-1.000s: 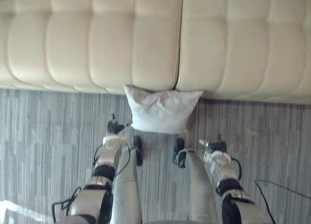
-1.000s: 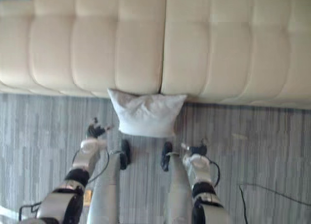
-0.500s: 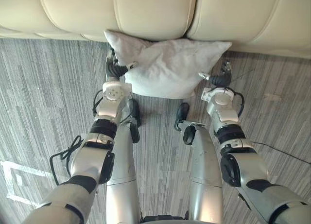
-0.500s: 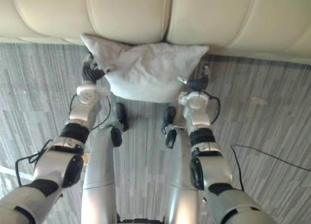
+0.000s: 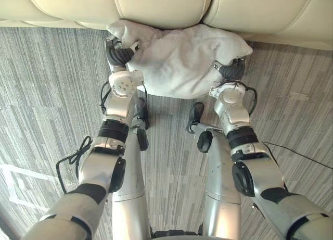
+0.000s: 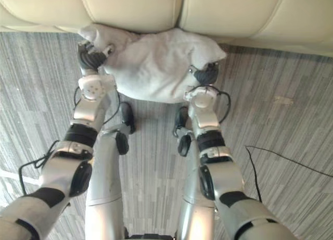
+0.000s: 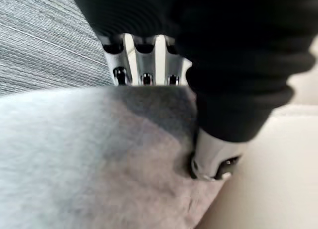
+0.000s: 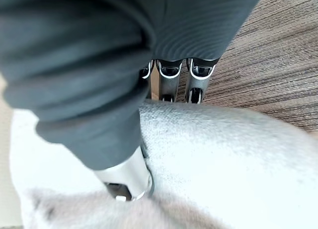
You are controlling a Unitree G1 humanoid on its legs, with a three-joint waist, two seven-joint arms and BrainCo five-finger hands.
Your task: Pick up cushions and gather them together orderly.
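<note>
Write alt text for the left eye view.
The left hand and right hand pinch opposite sides of a white cushion at the foot of a cream sofa, over grey striped carpet.

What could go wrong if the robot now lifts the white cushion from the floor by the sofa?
1. The left hand and right hand each pinch only a side edge of the soft cushion; it may sag or slip free when raised.
2. The cushion's far edge presses against the sofa front; it could drag or catch there, so one side might pull loose.
</note>
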